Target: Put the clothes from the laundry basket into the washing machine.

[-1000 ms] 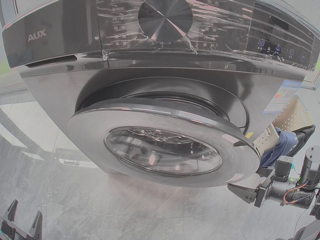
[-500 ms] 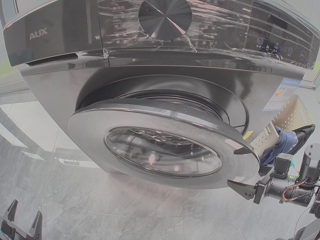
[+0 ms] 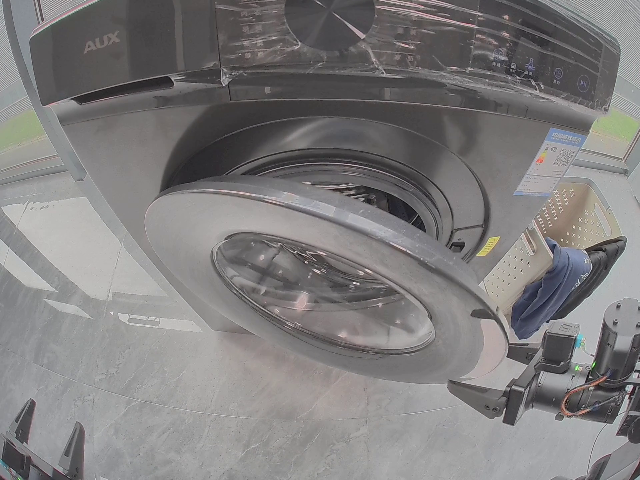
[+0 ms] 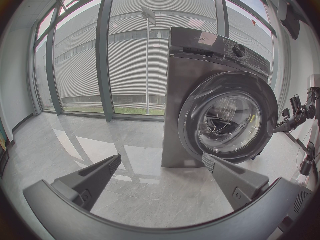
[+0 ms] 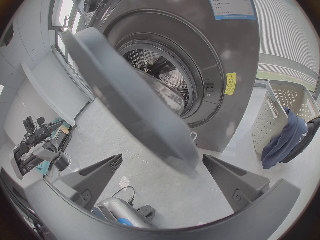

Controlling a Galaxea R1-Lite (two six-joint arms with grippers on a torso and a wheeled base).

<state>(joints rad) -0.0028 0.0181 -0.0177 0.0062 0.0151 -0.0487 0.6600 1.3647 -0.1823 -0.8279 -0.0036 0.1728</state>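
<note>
Tiled floor; right pincer wide apart, empty, beside rim of washing machine door.

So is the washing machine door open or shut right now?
Open: the door stands swung out from the front, and the drum shows behind it.

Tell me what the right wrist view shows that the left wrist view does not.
Right wrist view: the cream perforated plastic laundry basket with a dark blue garment draped over its rim. Left wrist view: a slim grey lamp post outside, and the outer glass face of the round door. Both: the dark grey washing machine, its door open.
</note>
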